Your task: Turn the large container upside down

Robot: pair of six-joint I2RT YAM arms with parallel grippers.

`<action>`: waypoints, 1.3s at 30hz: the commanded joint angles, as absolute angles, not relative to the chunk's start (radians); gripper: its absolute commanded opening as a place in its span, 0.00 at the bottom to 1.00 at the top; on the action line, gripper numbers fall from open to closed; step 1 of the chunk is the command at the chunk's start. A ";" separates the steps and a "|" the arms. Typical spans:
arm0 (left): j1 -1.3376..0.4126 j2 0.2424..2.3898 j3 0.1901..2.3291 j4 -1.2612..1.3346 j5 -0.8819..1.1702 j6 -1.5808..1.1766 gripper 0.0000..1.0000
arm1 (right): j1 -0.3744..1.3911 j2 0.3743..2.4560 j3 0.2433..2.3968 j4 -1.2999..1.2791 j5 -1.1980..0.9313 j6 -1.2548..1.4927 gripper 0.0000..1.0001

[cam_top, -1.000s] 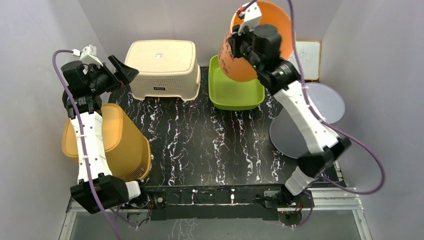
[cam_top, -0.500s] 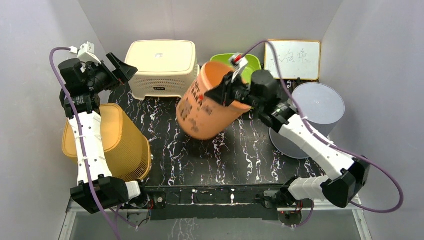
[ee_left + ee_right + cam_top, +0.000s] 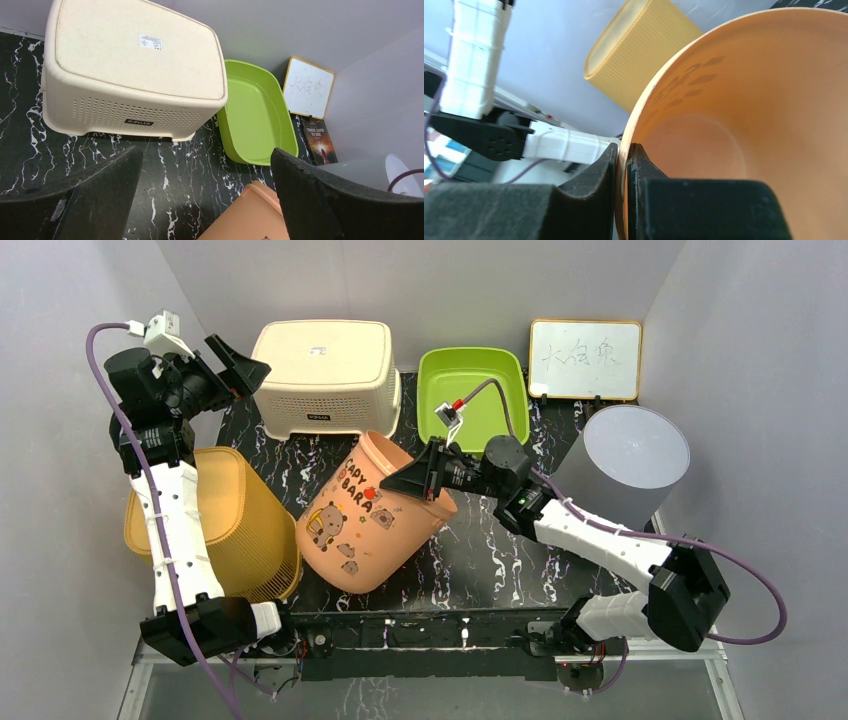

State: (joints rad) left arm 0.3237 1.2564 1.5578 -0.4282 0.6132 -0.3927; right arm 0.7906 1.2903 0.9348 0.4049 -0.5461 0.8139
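The large orange container [image 3: 362,522] with cartoon prints lies tilted on its side at the table's middle front. Its base points front left and its open mouth points back right. My right gripper [image 3: 418,478] is shut on its rim, one finger inside and one outside, as the right wrist view shows [image 3: 623,165] with the orange interior [image 3: 754,125] beyond. My left gripper [image 3: 236,364] is open and empty, raised at the back left. In the left wrist view [image 3: 205,200] the container's edge [image 3: 252,217] shows below its wide-apart jaws.
A cream basket [image 3: 325,375] stands upside down at the back. A green tray [image 3: 470,395] and a whiteboard [image 3: 585,358] are at the back right. A grey cylinder [image 3: 625,460] stands at the right. A yellow ribbed bin [image 3: 240,525] lies at the left.
My right arm has swung the orange container down from high at the back right to the table's middle front, still holding its rim. The left gripper has barely moved.
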 commanded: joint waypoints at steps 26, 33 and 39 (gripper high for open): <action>0.321 1.276 1.691 -0.504 0.619 -0.356 0.98 | 0.764 1.885 0.579 1.815 -0.442 1.624 0.00; 0.321 1.276 1.708 -0.504 0.627 -0.365 0.98 | 0.628 1.944 0.520 1.818 -0.467 1.660 0.00; 0.321 1.278 1.707 -0.520 0.610 -0.346 0.98 | 0.529 1.983 0.506 1.815 -0.550 1.645 0.14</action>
State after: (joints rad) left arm 0.3233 1.2858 1.6760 -0.5034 0.6098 -0.3584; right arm 0.5541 1.8767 0.5812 1.4933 -0.4316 1.7149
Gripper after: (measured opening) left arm 0.983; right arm 0.105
